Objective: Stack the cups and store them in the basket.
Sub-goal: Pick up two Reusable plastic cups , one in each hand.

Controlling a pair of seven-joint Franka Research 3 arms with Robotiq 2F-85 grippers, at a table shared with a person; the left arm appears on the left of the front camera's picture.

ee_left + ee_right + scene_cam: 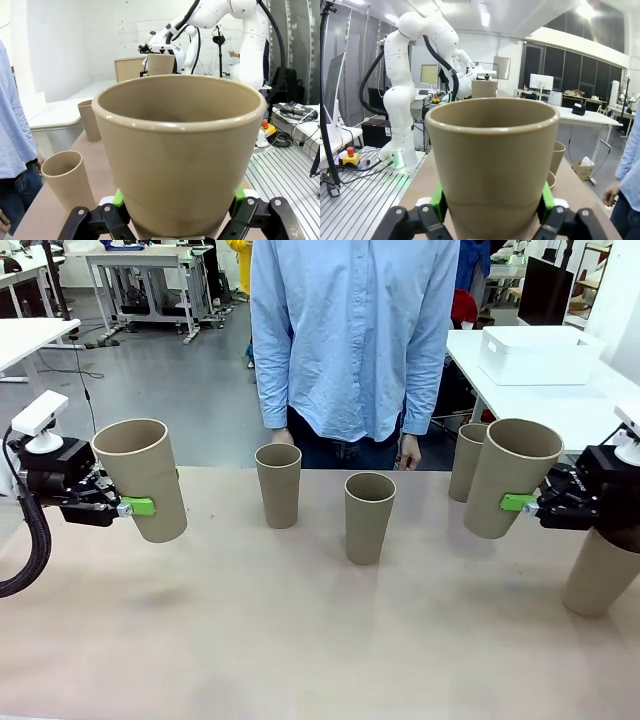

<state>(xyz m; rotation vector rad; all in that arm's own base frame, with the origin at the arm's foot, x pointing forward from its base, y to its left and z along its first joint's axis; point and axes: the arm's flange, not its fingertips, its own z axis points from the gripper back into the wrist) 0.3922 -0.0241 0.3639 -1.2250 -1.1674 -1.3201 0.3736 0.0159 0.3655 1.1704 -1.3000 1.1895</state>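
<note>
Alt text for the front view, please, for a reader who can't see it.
The left end effector and right end effector each grip a tan cup, left cup and right cup, lifted off the table. Four more cups stand on it, before a person in a light blue shirt.

Six tan cups (140, 475) (278, 485) (369, 517) (466, 460) (512, 475) (600, 575), one white basket (540, 358), two end effectors (135, 507) (520, 503), one person (350, 330).
</note>
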